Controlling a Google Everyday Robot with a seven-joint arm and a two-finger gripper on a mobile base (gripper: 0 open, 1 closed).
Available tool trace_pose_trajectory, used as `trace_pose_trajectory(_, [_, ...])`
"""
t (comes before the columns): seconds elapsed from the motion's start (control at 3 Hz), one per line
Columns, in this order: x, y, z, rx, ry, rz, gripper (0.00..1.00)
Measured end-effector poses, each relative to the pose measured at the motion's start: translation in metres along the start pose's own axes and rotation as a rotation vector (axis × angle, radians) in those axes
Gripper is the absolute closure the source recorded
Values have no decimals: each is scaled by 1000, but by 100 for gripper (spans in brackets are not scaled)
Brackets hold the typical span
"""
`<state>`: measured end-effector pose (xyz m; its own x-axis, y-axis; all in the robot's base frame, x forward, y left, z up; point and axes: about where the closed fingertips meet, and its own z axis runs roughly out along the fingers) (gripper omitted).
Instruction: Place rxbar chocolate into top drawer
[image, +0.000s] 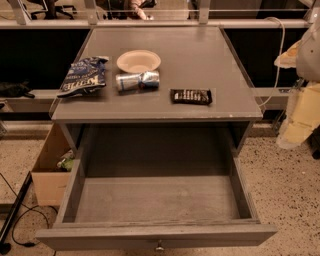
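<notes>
I am looking down at a grey table (200, 50) with its top drawer (155, 236) pulled all the way out toward me. The drawer's bare grey floor is showing, and 1 small metal knob (159, 246) sits at the centre of the front panel.

The rxbar chocolate (191, 96) lies flat on the tabletop near the front edge, right of centre. It is a dark wrapper with white lettering, and it is outside the drawer. To its left, a short way apart, a silver-blue can (137, 81) lies on its side. A shallow tan bowl (138, 61) stands just behind the can. A crinkled blue chip bag (84, 76) lies further left, by the table's left edge.

The gripper (296, 122) hangs at the right edge of the view as a pale shape. It is off the table's right side and well apart from the bar. It is spread open.

A tan cardboard box (47, 185) stands on the speckled floor to the left of the drawer.
</notes>
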<state>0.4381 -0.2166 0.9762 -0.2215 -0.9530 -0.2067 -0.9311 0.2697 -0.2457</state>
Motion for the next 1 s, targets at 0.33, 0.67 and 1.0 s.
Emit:
trace_pose_trajectory(0.33, [0,0,0,0,0,0,0])
trace_pose_trajectory(0.67, [-7,-7,1,-2,-76,-11,0])
trace_pose_trajectory(1.0, [-25,-29,7,7,-227,-46,0])
